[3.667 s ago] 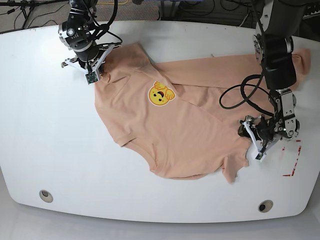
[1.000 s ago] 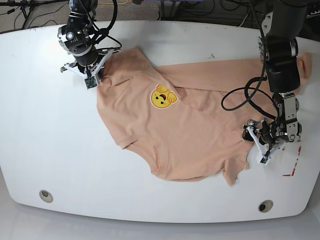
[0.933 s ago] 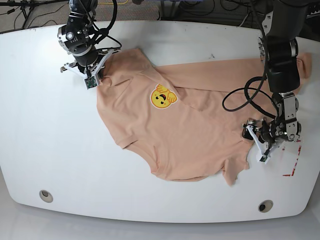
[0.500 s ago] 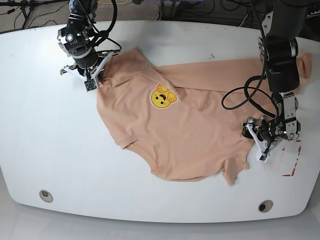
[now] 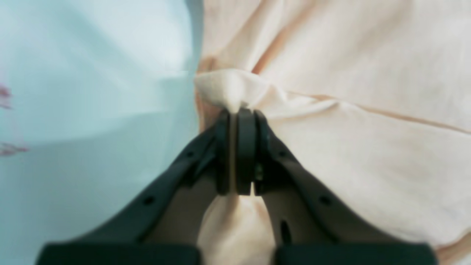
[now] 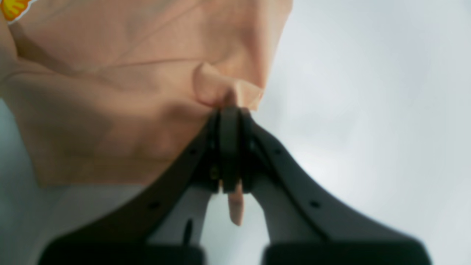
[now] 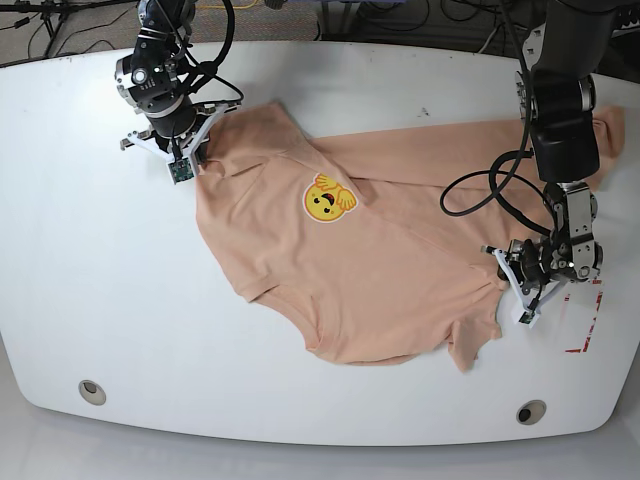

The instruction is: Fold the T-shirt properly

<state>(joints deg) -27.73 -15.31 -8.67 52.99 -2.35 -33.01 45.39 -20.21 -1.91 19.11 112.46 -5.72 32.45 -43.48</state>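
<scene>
T-shirt, peach-pink, lies spread and rumpled across the middle of the white counter in the base view. It runs from upper left of the frame to the right edge, with its hem bulging toward lower centre. Yellow smiling-face print faces up, left of centre on the cloth.

Right gripper sits at upper left of the base view, on the shirt's upper-left edge. In the right wrist view its dark fingers are pressed together with a small fold of peach cloth pinched between them; a tab of fabric sticks out below the pads. The cloth drapes away to the upper left of that frame, and a sliver of the yellow print shows in the top left corner.

Left gripper is at right of centre in the base view, at the shirt's right-hand lower edge. In the left wrist view its fingers are closed tight on a peaked pinch of cloth at the fabric's border. The shirt fills the right side of that frame, bare counter the left. That view is soft and blurred.

Red tape marks lie on the counter just right of the left gripper. Two round holes show near the counter's front edge.
</scene>
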